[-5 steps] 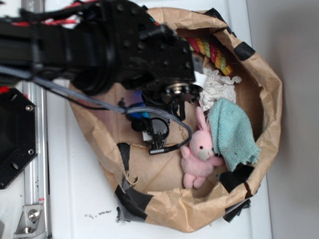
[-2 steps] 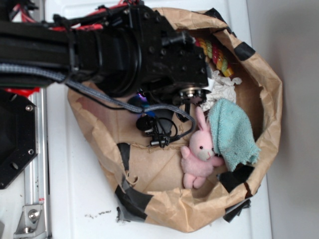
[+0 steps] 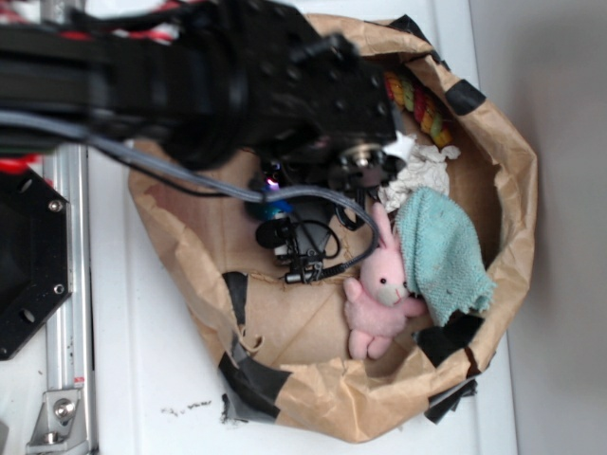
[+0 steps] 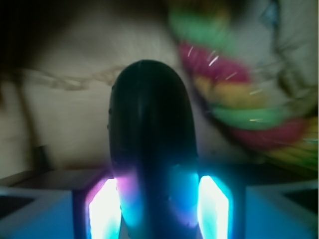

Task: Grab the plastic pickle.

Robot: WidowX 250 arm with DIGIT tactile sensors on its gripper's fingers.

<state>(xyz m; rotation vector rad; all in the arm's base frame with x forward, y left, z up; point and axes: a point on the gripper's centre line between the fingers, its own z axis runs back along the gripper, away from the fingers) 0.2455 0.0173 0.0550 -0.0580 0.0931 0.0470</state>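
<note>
The plastic pickle is a dark, glossy oblong with a rounded end, standing up the middle of the wrist view. My gripper is shut on it, with a glowing pad against each side of its lower part. In the exterior view the black arm hangs over the bag's left half, and the gripper shows only as a blue-purple glint under it. The pickle itself is hidden there.
A crumpled brown paper bag with black tape patches holds everything. Inside lie a pink plush bunny, a teal cloth, a white rag and a multicoloured rope ring, which is blurred in the wrist view. A metal rail runs at left.
The arm's head has shifted right and up toward the rope ring and white rag, covering more of them. The bunny and cloths have not moved.
</note>
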